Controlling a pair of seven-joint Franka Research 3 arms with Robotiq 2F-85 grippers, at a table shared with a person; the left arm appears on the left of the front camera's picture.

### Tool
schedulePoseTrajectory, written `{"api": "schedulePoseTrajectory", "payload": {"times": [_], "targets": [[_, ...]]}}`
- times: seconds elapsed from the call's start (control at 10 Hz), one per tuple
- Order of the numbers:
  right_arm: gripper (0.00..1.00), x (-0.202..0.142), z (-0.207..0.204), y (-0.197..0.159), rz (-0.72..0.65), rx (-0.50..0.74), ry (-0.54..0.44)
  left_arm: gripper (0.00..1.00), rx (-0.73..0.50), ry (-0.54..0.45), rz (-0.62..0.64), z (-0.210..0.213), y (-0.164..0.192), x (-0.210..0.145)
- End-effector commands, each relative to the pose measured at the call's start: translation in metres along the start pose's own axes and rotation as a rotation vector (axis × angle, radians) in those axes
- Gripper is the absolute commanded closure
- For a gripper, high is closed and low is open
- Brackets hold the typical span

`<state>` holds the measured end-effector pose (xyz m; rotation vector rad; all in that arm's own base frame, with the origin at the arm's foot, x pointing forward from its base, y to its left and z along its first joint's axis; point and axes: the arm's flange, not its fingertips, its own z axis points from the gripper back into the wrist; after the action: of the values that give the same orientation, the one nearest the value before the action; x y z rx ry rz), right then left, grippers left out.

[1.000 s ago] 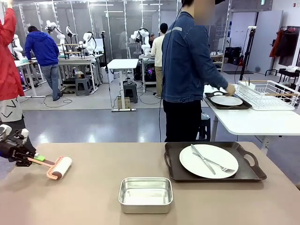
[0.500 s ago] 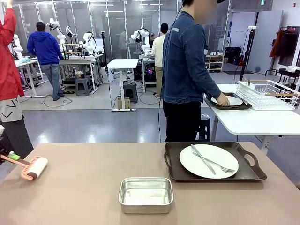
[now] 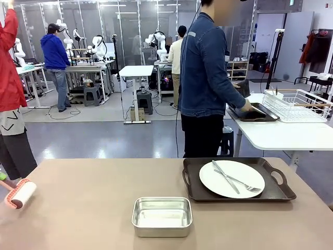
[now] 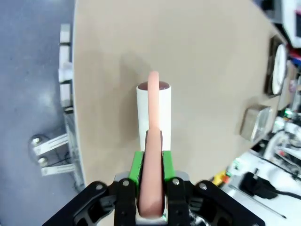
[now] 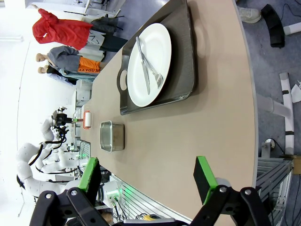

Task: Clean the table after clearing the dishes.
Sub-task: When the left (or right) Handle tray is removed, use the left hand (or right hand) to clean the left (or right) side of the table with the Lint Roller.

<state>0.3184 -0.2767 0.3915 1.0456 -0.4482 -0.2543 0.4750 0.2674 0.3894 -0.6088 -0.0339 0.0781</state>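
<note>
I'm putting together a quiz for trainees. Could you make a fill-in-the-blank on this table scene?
The left gripper is shut on the ___ of the roller.
On the plate lie a knife and a ___.
The right gripper is ___.
Missing words: handle; fork; open.

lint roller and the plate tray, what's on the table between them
In the front view, just the steel pan, toward the near edge; the rest is bare table.

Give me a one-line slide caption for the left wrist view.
Left gripper shut on a pink-handled lint roller, its white roll over the beige table near the edge.
</note>
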Motion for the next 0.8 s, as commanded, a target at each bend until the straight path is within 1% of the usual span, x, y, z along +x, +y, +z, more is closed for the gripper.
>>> {"api": "schedulePoseTrajectory", "payload": {"times": [0.0,0.1,0.2,0.3,0.7], "targets": [[0.0,-0.001,0.001,0.003,0.005,0.01,-0.003,0.79,0.123,-0.03,0.038,0.017,-0.062,-0.034],[0.0,-0.001,0.001,0.003,0.005,0.01,-0.003,0.79,0.129,-0.073,-0.002,0.027,-0.089,-0.047],[0.0,-0.001,0.001,0.003,0.005,0.01,-0.003,0.79,0.119,-0.078,-0.017,0.032,-0.11,-0.056],[0.0,-0.001,0.001,0.003,0.005,0.01,-0.003,0.79,0.081,-0.03,-0.003,0.025,-0.063,-0.026],[0.0,-0.001,0.001,0.003,0.005,0.01,-0.003,0.79,0.081,-0.03,-0.003,0.025,-0.063,-0.026]]}}
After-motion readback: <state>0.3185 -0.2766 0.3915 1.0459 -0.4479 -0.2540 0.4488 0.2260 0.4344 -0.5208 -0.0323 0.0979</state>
